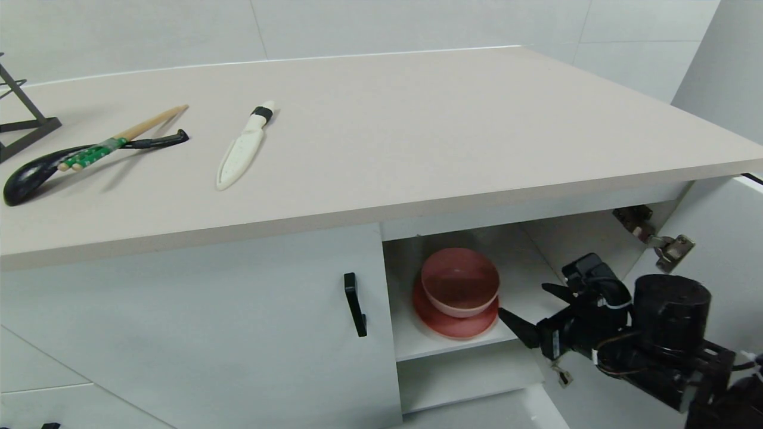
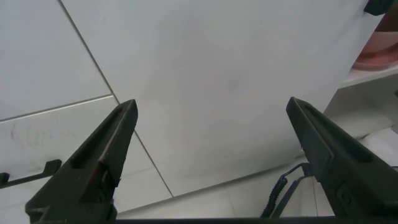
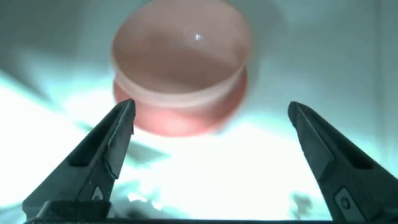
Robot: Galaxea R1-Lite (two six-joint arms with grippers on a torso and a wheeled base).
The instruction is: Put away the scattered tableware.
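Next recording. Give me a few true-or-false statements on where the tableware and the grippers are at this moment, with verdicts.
1. The pink bowl sits on the pink plate on the cabinet shelf. True.
2. The right gripper is shut on the bowl. False: it is open and empty, in front of the shelf beside the plate.
3. The white knife lies on the countertop. True.
4. The black spoon is stored in the cabinet. False: it lies on the countertop, with the chopsticks across it.
5. The left gripper is open. True.
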